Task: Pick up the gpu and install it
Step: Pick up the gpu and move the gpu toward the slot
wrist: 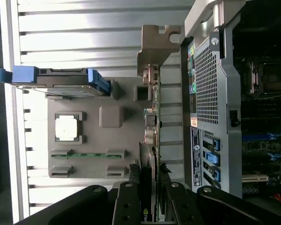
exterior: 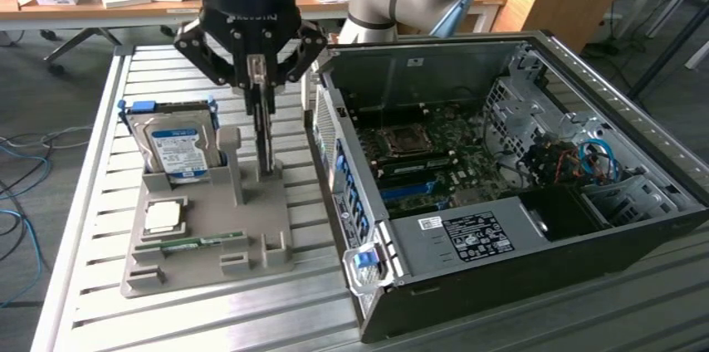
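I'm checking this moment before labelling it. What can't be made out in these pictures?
- Graphics card faces: seen edge-on in both views; the gripper hides its near end in the wrist view.
- Slots inside the computer case: small and shadowed in the exterior view, cut by the wrist picture's edge.
- Hard drive label text: too small, exterior view.

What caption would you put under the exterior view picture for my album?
Robot gripper closed on the gpu, standing on edge in its gray holder beside the open computer case.

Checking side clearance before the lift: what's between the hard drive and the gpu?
In the exterior view, a gray holder post stands between the hard drive and the gpu.
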{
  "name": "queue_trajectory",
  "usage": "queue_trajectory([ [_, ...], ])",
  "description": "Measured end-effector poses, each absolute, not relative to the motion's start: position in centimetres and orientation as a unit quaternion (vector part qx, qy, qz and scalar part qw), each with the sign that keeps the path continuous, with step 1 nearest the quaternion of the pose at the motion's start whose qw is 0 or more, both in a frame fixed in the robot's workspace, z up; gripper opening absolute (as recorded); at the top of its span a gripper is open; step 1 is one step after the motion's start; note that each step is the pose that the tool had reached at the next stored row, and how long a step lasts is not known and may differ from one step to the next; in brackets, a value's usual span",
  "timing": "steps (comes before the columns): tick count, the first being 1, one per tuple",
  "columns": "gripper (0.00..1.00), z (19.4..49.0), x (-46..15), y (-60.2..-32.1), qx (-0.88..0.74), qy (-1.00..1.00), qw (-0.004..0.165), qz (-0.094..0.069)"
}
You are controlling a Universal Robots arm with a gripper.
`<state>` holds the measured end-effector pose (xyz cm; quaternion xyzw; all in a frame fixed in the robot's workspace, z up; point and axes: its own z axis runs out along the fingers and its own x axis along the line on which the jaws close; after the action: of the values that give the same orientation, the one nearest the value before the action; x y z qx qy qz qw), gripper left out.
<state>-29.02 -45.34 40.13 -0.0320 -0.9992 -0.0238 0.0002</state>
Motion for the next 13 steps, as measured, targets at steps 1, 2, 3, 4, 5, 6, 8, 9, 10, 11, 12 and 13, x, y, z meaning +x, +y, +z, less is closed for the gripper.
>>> queue_trajectory([
  [1, 0.26, 40.6, -29.0, -45.3, -0.032, -0.999, 0.000, -0.024],
  [2, 0.26, 41.0, -29.0, -45.3, -0.032, -0.999, 0.000, -0.024],
  [3, 0.26, 41.5, -29.0, -45.3, -0.032, -0.999, 0.000, -0.024],
  [4, 0.26, 41.9, -29.0, -45.3, -0.032, -0.999, 0.000, -0.024],
  [5, 0.26, 42.2, -29.0, -45.3, -0.032, -0.999, 0.000, -0.024],
  [6, 0.26, 42.5, -29.0, -45.3, -0.032, -0.999, 0.000, -0.024],
  [8, 0.26, 43.2, -29.0, -45.3, -0.032, -0.999, 0.000, -0.024],
  [9, 0.26, 43.5, -29.0, -45.3, -0.032, -0.999, 0.000, -0.024],
  [10, 0.26, 43.7, -29.0, -45.3, -0.032, -0.999, 0.000, -0.024],
  [11, 0.26, 44.0, -29.0, -45.3, -0.032, -0.999, 0.000, -0.024],
  [12, 0.26, 44.3, -29.0, -45.3, -0.032, -0.999, 0.000, -0.024],
  [13, 0.26, 44.5, -29.0, -45.3, -0.032, -0.999, 0.000, -0.025],
])
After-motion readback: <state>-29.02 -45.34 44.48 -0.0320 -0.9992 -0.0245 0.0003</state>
